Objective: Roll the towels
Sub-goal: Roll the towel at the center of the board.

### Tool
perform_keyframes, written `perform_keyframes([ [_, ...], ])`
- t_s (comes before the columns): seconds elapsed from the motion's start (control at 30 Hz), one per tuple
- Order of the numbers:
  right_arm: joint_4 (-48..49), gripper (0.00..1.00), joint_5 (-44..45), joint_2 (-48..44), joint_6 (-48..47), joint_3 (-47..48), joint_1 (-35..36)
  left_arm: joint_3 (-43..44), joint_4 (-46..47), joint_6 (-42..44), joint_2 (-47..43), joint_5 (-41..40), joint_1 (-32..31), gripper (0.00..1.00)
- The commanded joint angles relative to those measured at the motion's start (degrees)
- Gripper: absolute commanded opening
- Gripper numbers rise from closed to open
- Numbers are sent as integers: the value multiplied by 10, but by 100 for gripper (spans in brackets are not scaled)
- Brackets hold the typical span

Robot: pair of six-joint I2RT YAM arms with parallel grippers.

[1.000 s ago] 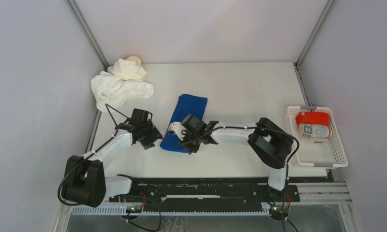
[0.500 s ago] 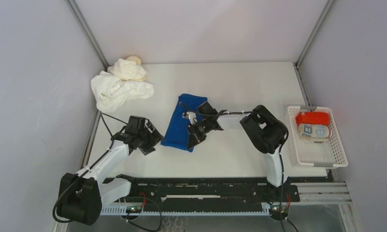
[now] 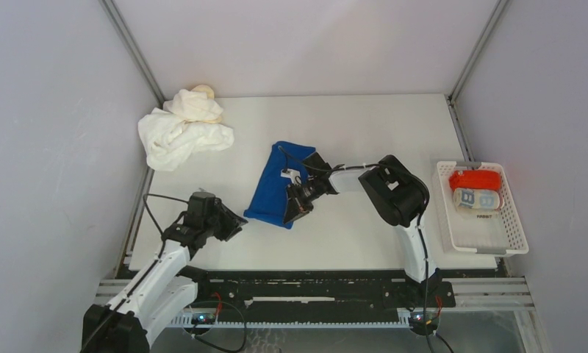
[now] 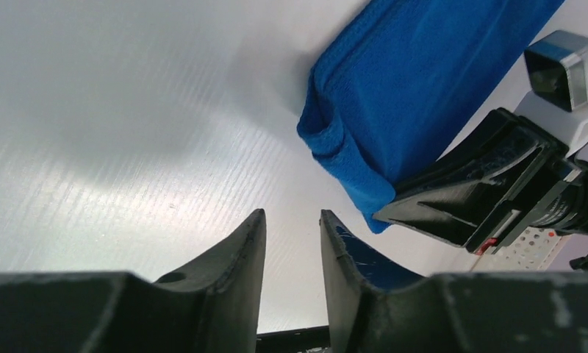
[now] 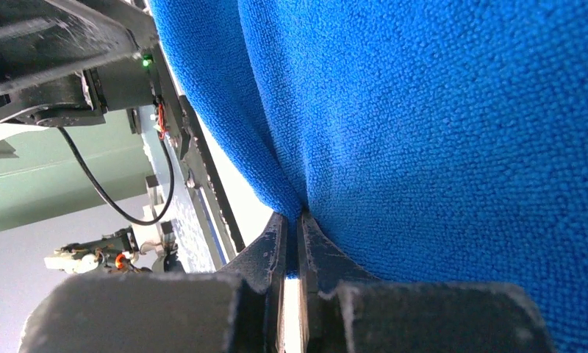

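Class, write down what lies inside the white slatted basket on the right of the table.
Inside the basket, at its far end, a red towel and a light-blue patterned towel lie side by side, both rolled. Its near half shows bare floor. Anything beneath the two rolls is covered.

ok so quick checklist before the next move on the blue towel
1. right hand shut on the blue towel edge: ok
2. left hand open and empty: ok
3. left hand clear of the blue towel: ok, beside its near corner, not touching
4. blue towel rolled: not ok, it lies as a flat folded strip
5. how many layers the right hand pinches: cannot tell
6. white towels apart from the work area: ok, heaped at the far left corner
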Motion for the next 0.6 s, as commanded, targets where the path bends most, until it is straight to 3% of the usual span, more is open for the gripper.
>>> perform_keyframes([
  [0.0,-8,0,24,11,1,23,-3,-26,56,-23,3,15,-19,34],
  [0.17,-13,0,27,13,-1,25,-2,-17,110,-22,71,14,-50,32],
  [0.57,-20,0,25,17,-8,24,1,41,167,-2,153,11,-24,36],
])
